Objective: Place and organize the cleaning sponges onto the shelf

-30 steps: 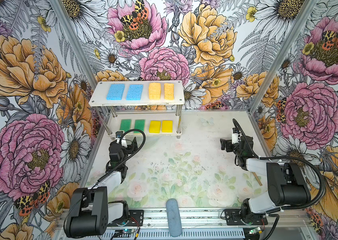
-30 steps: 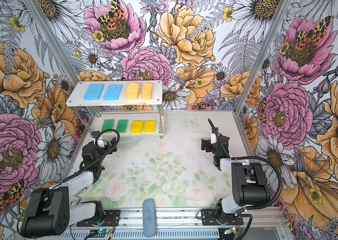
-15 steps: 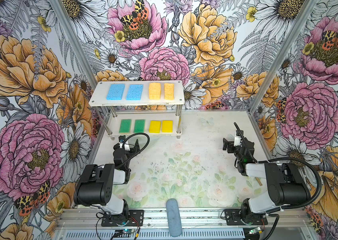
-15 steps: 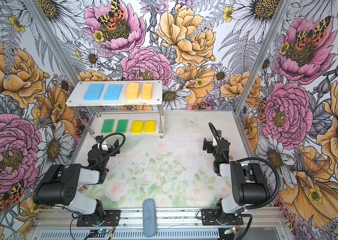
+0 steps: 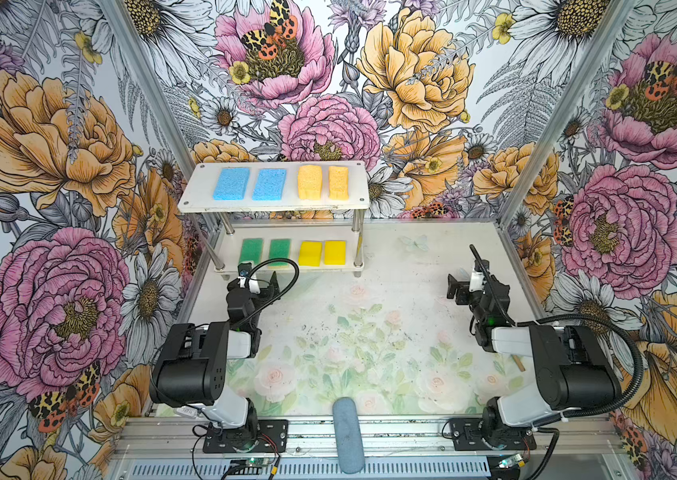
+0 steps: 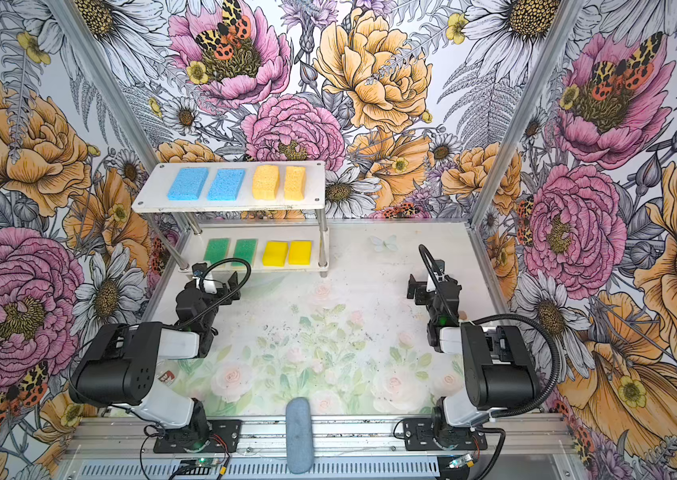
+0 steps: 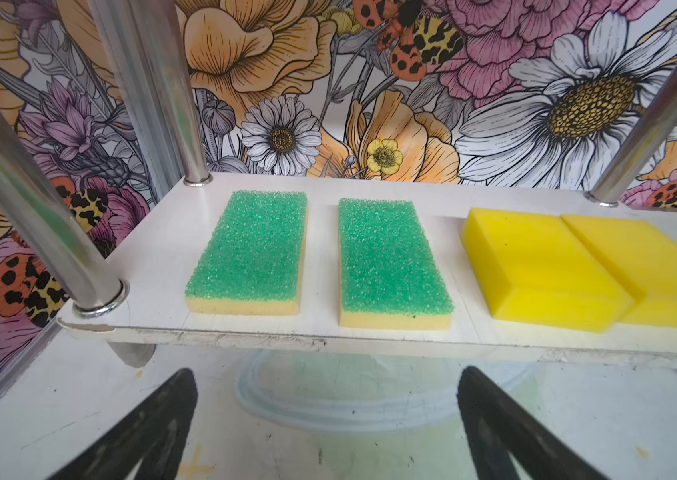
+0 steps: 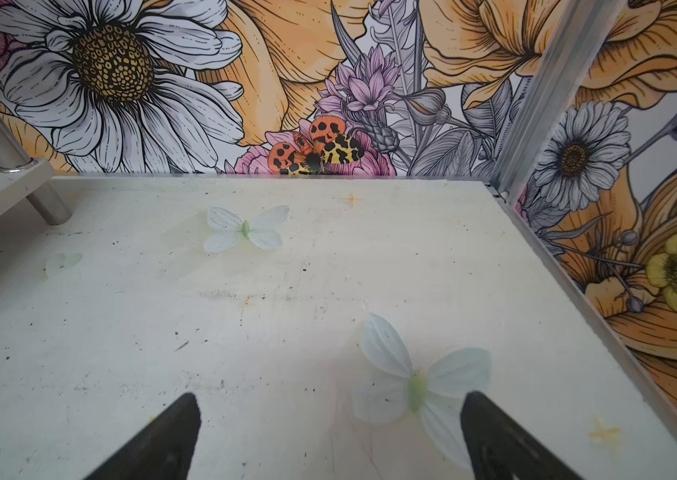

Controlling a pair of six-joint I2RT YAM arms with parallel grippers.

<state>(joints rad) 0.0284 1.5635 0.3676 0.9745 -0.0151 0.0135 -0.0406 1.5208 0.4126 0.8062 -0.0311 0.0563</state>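
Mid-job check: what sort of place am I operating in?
Probably a staged robot test cell: flower-printed wall panels in an aluminium frame, left arm and right arm bolted to a rail.

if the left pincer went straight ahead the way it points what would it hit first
Most likely the front edge of the shelf, lower board, just ahead of the open left pincer. The pincer sits low, so it might slide underneath instead; depth is unclear.

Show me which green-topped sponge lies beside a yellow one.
The green-topped sponge nearer the lower board's middle: a bright yellow sponge is its neighbour. The other green-topped sponge lies by the board's left end.
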